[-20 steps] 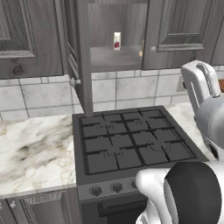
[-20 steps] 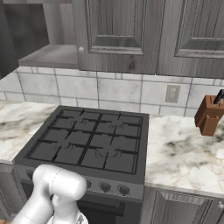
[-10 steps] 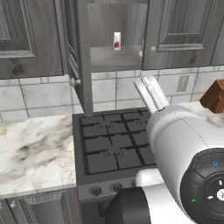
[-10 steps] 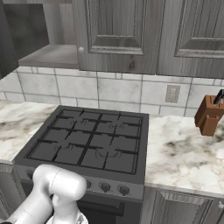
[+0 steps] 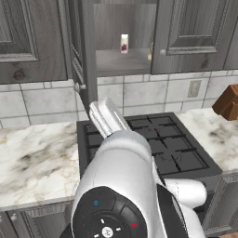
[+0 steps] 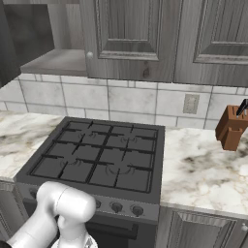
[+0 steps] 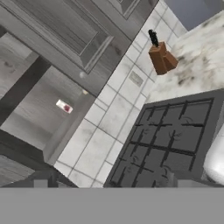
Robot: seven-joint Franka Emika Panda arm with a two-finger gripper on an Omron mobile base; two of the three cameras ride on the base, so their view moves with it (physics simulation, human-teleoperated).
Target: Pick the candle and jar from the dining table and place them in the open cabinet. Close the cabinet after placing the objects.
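Apparently empty-handed, the arm faces the open cabinet point(image 5: 122, 62); a carton point(image 5: 124, 43) sits ahead of the pincer, whose spread I cannot tell.

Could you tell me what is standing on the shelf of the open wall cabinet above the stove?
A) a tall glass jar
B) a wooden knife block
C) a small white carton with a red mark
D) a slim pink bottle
C: the small white carton with its red mark stands on the cabinet shelf, while the knife block sits on the counter.

dark grey cabinet point(image 5: 195, 32), black stove point(image 6: 101, 160), brown knife block point(image 6: 231, 130).
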